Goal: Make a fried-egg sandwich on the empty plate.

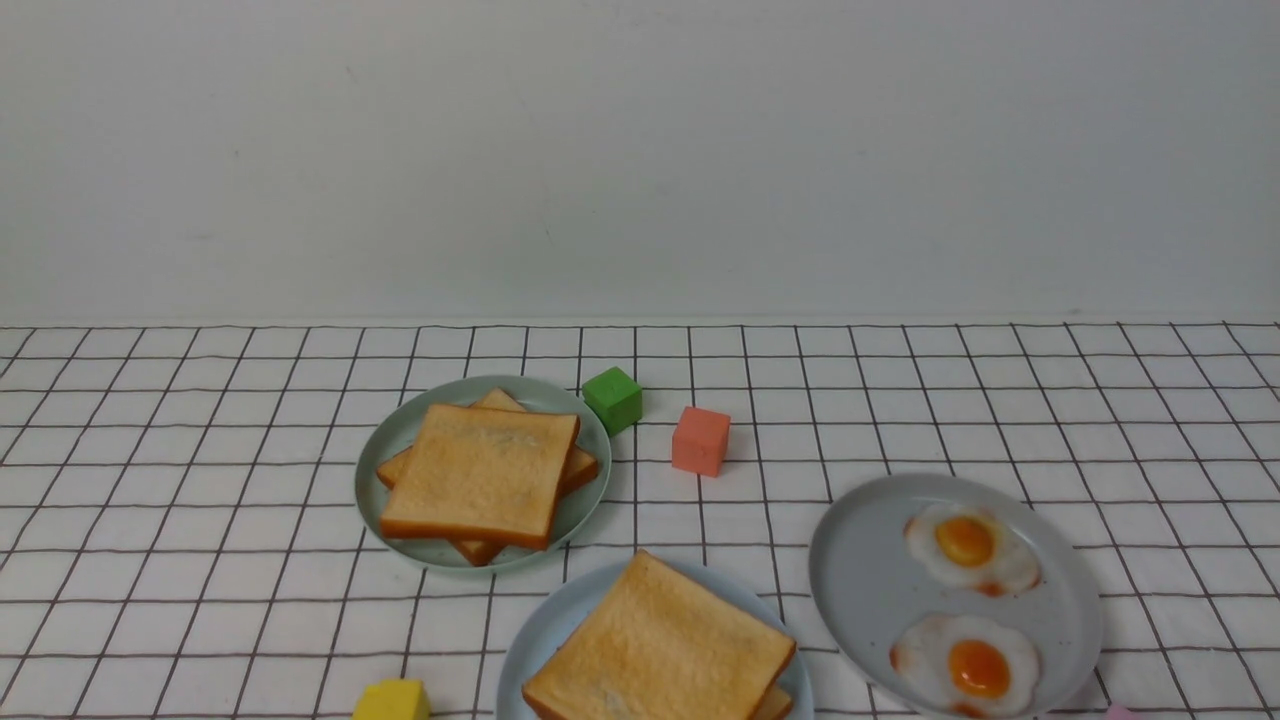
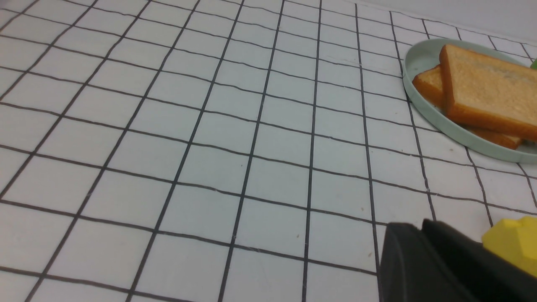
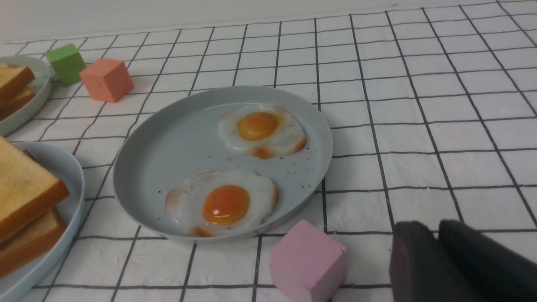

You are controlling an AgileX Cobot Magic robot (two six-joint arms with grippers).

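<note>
fried-egg sandwich (image 1: pixel 660 650), two square golden-brown toast slices, sits on the round light blue plate (image 1: pixel 535 640) at the near edge, between both arms; no egg filling shows from here, cannot tell if one is inside. risk, as a judgement: top slice sits skewed, a nudge could slide it off.

around, largest first: grey plate (image 1: pixel 860 580) with two fried eggs (image 1: pixel 970 550), just right of the sandwich; pale green plate (image 1: pixel 395 440) with plain toast stack (image 1: pixel 480 475), behind left; pink cube (image 3: pixel 308 264) just beside the grey plate, could snag the right arm; orange cube (image 1: pixel 700 440), green cube (image 1: pixel 612 400), yellow block (image 1: pixel 392 700).

left gripper (image 2: pixel 423 228) and right gripper (image 3: pixel 436 228): fingers together, empty.
</note>
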